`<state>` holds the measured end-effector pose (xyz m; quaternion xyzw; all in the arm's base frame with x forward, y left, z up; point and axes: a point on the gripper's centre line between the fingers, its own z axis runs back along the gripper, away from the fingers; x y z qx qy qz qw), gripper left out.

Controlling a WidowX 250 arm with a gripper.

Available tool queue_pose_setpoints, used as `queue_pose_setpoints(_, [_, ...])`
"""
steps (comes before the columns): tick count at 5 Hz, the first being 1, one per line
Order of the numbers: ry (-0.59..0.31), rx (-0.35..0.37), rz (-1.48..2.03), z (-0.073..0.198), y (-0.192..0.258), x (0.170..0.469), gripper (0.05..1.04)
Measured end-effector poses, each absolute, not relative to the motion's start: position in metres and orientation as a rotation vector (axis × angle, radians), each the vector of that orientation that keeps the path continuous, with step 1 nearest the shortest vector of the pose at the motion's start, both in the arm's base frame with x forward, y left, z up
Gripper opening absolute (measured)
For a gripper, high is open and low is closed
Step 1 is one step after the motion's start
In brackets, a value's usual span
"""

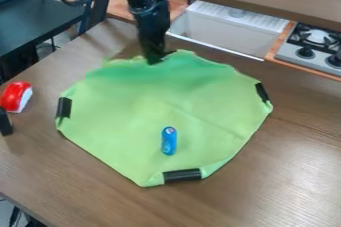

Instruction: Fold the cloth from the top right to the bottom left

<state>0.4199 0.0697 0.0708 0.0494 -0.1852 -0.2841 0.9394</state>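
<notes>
The gripper (156,56) hangs down from the top of the view, its tip at the far edge of the green cloth (146,106), left of the cloth's middle. The cloth lies spread out on the table, with its far edge lifted off it by the gripper. Black strips mark its left, right and near corners. Toward the cloth's near side a small blue can (169,141) rests on top of it.
A red and white object (16,96) sits on the wooden table (293,171) at the far left, beside a black item (5,122). Behind the table are a white sink (223,29) and a toy stove (313,47).
</notes>
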Motion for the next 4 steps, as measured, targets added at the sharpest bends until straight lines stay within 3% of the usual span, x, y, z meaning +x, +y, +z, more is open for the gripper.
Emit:
queue_pose_setpoints(2, [-0.400, 0.128, -0.646, 0.078, 0.024, 0.367, 0.051])
queue_pose_setpoints(4, [-0.417, 0.113, -0.644, 0.093, -0.009, 0.341, 0.051])
